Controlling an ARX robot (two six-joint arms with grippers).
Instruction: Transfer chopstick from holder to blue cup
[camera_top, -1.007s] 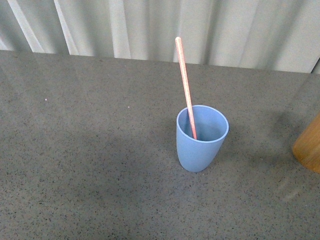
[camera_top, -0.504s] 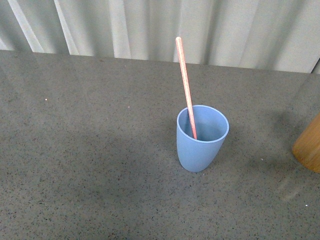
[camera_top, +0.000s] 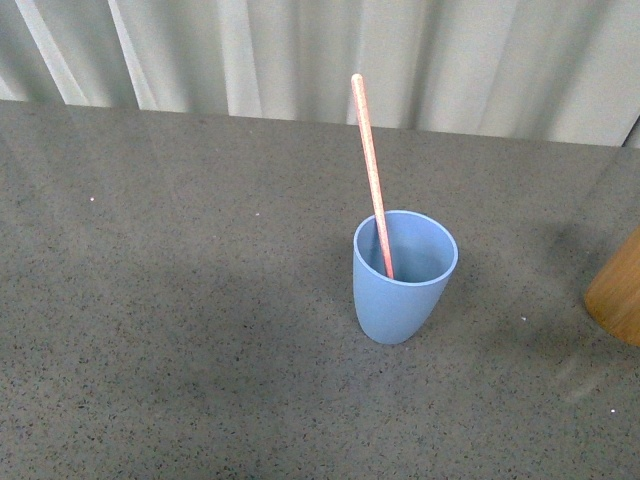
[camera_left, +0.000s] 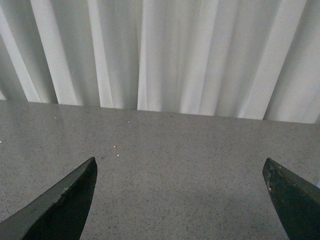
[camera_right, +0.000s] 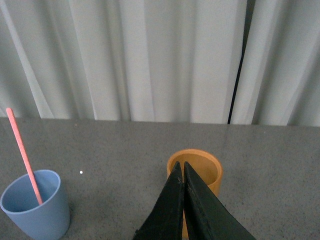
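The blue cup (camera_top: 404, 276) stands upright near the table's middle in the front view. One pink-orange chopstick (camera_top: 370, 165) stands in it, leaning back and left. The cup (camera_right: 36, 205) and chopstick (camera_right: 23, 153) also show in the right wrist view. The tan wooden holder (camera_top: 618, 290) is partly cut off at the right edge; in the right wrist view the holder (camera_right: 200, 172) looks empty inside. My right gripper (camera_right: 181, 165) is shut with nothing between its jaws, above and in front of the holder. My left gripper (camera_left: 180, 167) is open and empty over bare table.
The grey speckled table (camera_top: 180, 300) runs back to a white pleated curtain (camera_top: 300, 50). Neither arm shows in the front view.
The holder at the right edge has not shifted. The cup and chopstick have not moved.
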